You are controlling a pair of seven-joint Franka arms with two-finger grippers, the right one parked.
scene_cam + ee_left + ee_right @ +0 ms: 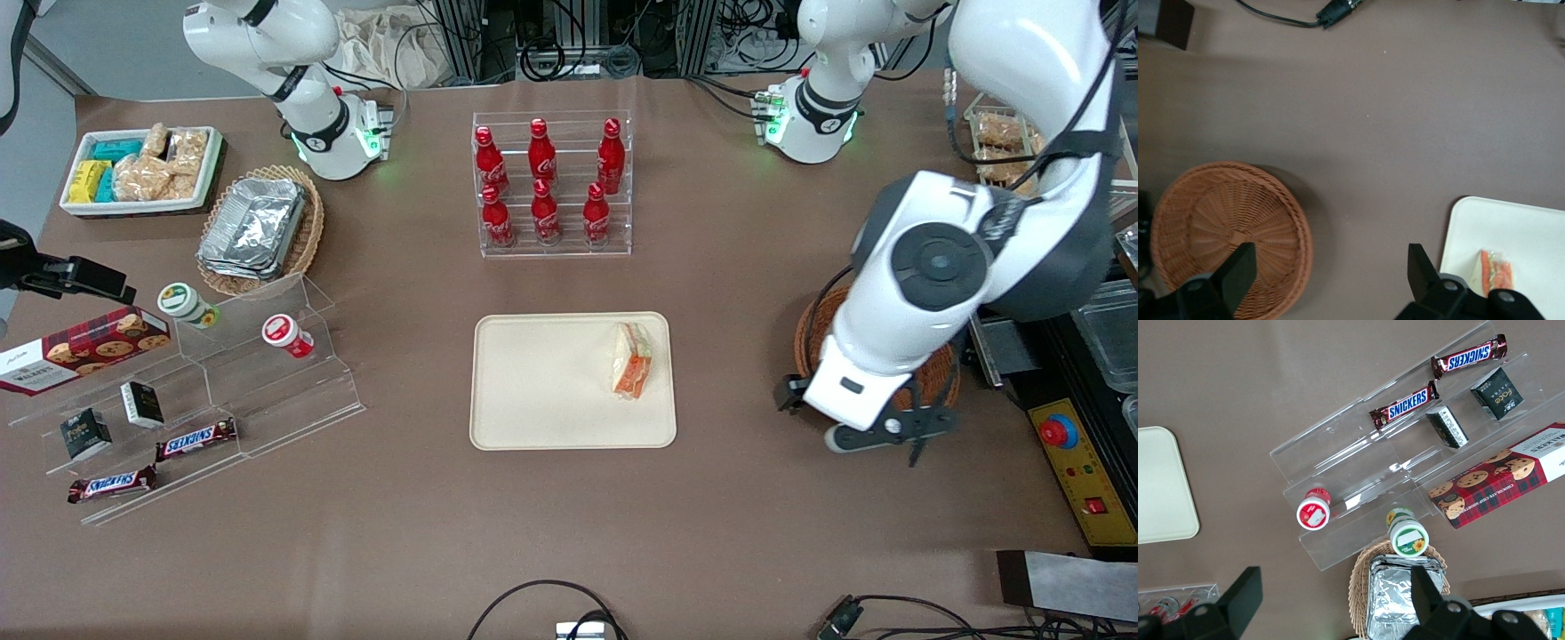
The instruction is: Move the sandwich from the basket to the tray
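The sandwich, a clear-wrapped wedge with orange and green filling, lies on the cream tray, close to the tray's edge toward the working arm's end. The reddish-brown wicker basket sits beside the tray, mostly covered by the arm. In the left wrist view the basket holds nothing, and the tray and sandwich show too. My gripper hovers above the basket's edge nearer the front camera. It is open wide, with only the basket rim and bare table between its fingers.
A clear rack of red cola bottles stands farther from the front camera than the tray. Toward the parked arm's end are an oval basket of foil containers, a white snack bin and an acrylic stand. A yellow control box lies by the basket.
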